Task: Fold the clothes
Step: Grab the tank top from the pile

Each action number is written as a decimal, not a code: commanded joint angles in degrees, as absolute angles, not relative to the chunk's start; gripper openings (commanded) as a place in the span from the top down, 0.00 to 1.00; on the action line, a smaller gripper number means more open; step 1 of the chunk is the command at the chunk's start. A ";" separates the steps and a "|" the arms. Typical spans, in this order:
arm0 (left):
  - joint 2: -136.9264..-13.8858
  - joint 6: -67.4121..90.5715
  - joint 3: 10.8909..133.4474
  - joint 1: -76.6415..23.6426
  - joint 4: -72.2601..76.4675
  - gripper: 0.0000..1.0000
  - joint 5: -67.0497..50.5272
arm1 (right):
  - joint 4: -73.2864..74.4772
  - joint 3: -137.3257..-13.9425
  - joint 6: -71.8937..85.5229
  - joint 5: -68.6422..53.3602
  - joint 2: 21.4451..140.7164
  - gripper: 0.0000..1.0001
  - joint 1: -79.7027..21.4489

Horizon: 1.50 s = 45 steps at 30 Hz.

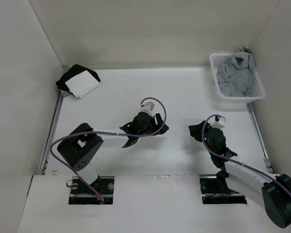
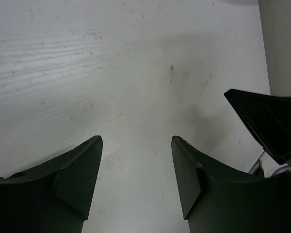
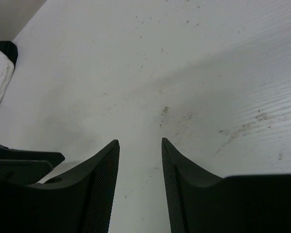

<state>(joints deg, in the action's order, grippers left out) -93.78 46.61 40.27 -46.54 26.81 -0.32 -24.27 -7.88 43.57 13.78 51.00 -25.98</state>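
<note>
The grey clothes (image 1: 237,74) lie bunched in the white basket (image 1: 256,93) at the back right of the table. My left gripper (image 1: 161,127) hovers over the middle of the table, open, with only bare table between its fingers (image 2: 82,167). My right gripper (image 1: 196,131) sits a little to the right of it, also open and empty, its fingers (image 3: 104,170) over the stained white surface. Both grippers are well short of the basket. In the left wrist view, the dark shape at the right edge is the right gripper (image 2: 269,121).
A black-and-white fabric stack (image 1: 78,80) lies at the back left corner, also seen as the fabric stack (image 3: 0,68) in the right wrist view. White walls close the table at the back and both sides. Purple cables loop over both arms.
</note>
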 commanded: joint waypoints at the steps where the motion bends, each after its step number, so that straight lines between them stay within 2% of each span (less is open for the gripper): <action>1: -93.34 45.36 39.55 -47.41 30.84 0.43 -4.39 | -24.00 -10.98 43.59 16.26 49.75 0.61 -26.59; 3: -93.16 44.92 39.11 -47.77 32.07 0.48 -5.01 | -23.12 -11.95 43.33 16.61 49.66 0.71 -26.59; 5: -92.03 44.12 38.24 -48.29 33.66 0.56 -5.45 | -21.19 -14.22 43.07 16.70 49.57 0.84 -26.59; 6: -90.98 43.43 37.54 -48.73 34.62 0.64 -5.45 | -20.22 -15.46 42.98 16.70 49.83 0.89 -26.15; 7: -89.66 42.46 36.83 -49.17 35.24 0.76 -5.01 | -19.34 -17.38 42.63 16.70 50.44 0.95 -25.54; 8: -88.26 41.58 36.22 -49.61 35.33 0.88 -4.40 | -18.29 -19.75 41.50 17.13 51.15 0.98 -24.23; 9: -87.11 40.70 35.69 -50.05 35.33 0.94 -3.35 | -16.89 -22.65 40.44 17.92 52.28 1.00 -22.30; 11: -85.61 39.30 35.07 -50.93 35.51 0.96 -1.16 | -14.25 -28.80 39.21 19.33 55.18 1.00 -18.08; 14: -84.46 37.79 33.75 -51.28 35.60 0.94 1.14 | -11.52 -41.81 37.09 20.04 64.75 1.00 -7.01; 16: -84.46 37.79 32.96 -50.58 35.77 0.87 0.97 | -10.99 -50.33 36.39 21.09 72.48 0.99 -1.64; 19: -84.90 37.97 32.52 -49.44 36.56 0.71 0.62 | -9.32 -63.51 33.58 23.55 84.87 0.96 3.73; 20: -84.90 37.88 32.26 -49.18 37.08 0.65 0.62 | -8.10 -68.94 32.70 23.90 89.77 0.91 5.30; 22: -84.99 37.88 31.91 -48.91 37.70 0.61 0.62 | -5.90 -77.05 31.30 24.26 96.92 0.81 7.42; 24: -85.78 38.06 31.64 -48.12 38.49 0.58 0.44 | -2.21 -87.58 30.76 23.38 106.48 0.64 10.05; 29: -88.42 39.11 31.73 -45.84 40.16 0.57 -1.93 | 0.27 -104.30 30.93 20.22 123.02 0.49 14.54; 33: -88.68 39.20 31.20 -45.57 42.45 0.56 -2.46 | 0.70 -112.12 34.17 18.20 130.58 0.45 16.30; 45: -92.89 41.22 31.90 -44.16 46.32 0.56 -5.44 | 1.58 -131.21 38.85 14.41 145.19 0.48 17.36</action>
<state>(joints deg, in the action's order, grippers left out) -91.68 40.07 31.68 -44.62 41.76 -3.01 3.46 -125.60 37.47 16.03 142.98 17.58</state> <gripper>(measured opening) 0.437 0.525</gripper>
